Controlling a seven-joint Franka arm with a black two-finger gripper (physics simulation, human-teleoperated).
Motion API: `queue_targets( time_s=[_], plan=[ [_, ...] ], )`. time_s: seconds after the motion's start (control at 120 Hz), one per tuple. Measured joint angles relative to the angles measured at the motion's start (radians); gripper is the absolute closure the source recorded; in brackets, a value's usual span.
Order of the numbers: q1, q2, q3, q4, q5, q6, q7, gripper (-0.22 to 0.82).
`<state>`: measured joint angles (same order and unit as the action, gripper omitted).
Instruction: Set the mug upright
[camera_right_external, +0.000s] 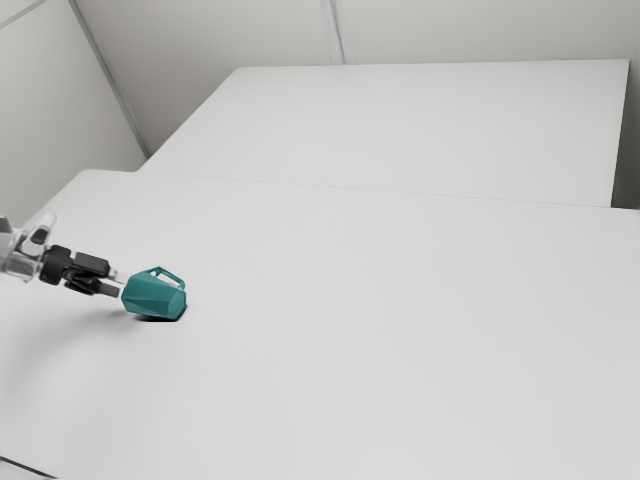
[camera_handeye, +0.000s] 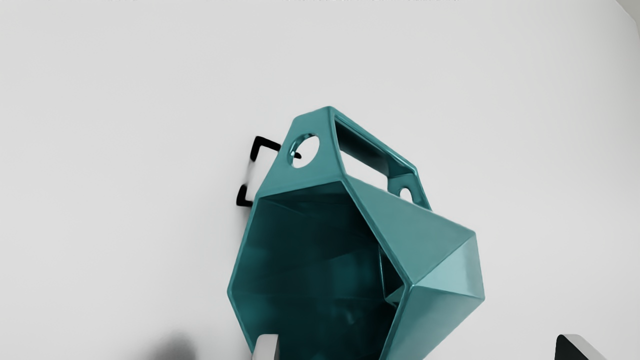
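In the exterior view, the mug lies on its side on the desk, toward that view's left, with its handle on the upper side and its base facing the exterior view's right. My gripper is low, right by the mug's open end. The mug isn't upright, so the result I'm after is not there.

In the wrist view, I look into the mug's mouth. My fingers stand wide apart, one in front of the mouth and the other out past the mug's side, and I have no grip on it. As I judge it, being within reach is all that's in place; getting hold of the mug, turning it base-down and letting it stand are what's left.
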<state>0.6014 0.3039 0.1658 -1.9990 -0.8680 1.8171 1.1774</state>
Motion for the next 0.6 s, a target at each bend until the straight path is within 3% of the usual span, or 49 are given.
queue_targets(
  time_s=[0.6],
  plan=[
    [-0.002, 0.025, -0.066, 0.003, 0.0, -0.006, -0.098, 0.01]
  ],
)
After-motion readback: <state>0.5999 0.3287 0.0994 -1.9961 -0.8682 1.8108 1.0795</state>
